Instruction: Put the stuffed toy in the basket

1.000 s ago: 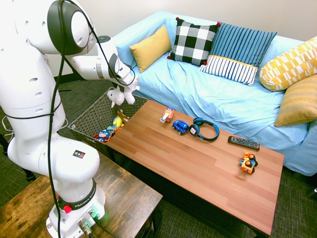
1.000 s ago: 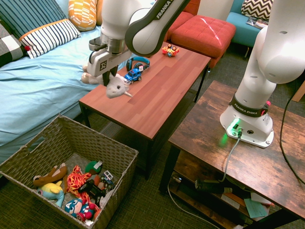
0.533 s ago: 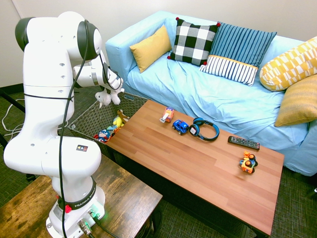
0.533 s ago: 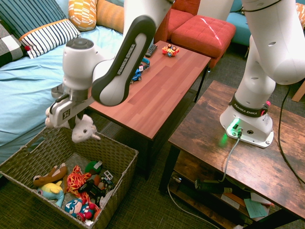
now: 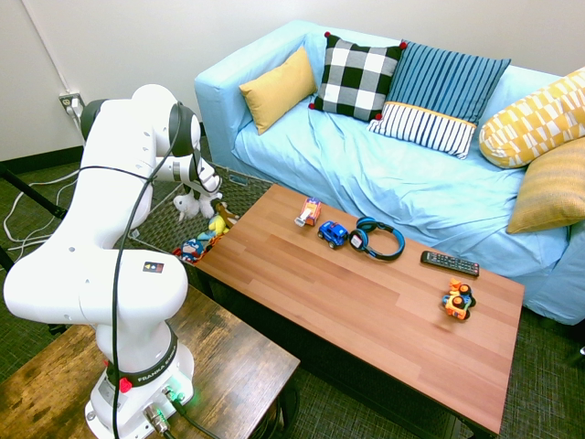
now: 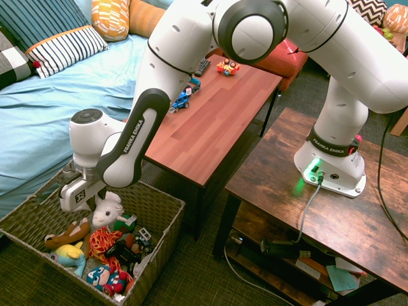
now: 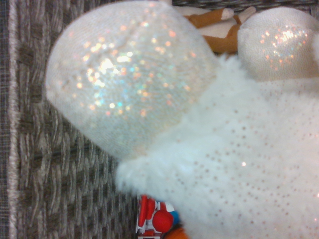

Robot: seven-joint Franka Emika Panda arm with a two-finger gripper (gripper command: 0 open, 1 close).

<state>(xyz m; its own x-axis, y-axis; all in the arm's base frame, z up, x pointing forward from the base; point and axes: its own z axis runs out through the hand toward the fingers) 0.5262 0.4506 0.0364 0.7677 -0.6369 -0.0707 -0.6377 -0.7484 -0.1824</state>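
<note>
Lowering plush (image 6: pixel 107 211), toys (image 6: pixel 106 248) beneath, basket (image 6: pixel 167 209) around

On the coffee table (image 5: pixel 366 302) are three toy vehicles (image 5: pixel 333 234), one remote (image 5: pixel 450 264) and one pair of headphones (image 5: pixel 377 240).

Arm (image 6: pixel 153 121) reaching low, wrist (image 6: pixel 95 140) upright, fingers (image 6: pixel 92 204) closed
</note>
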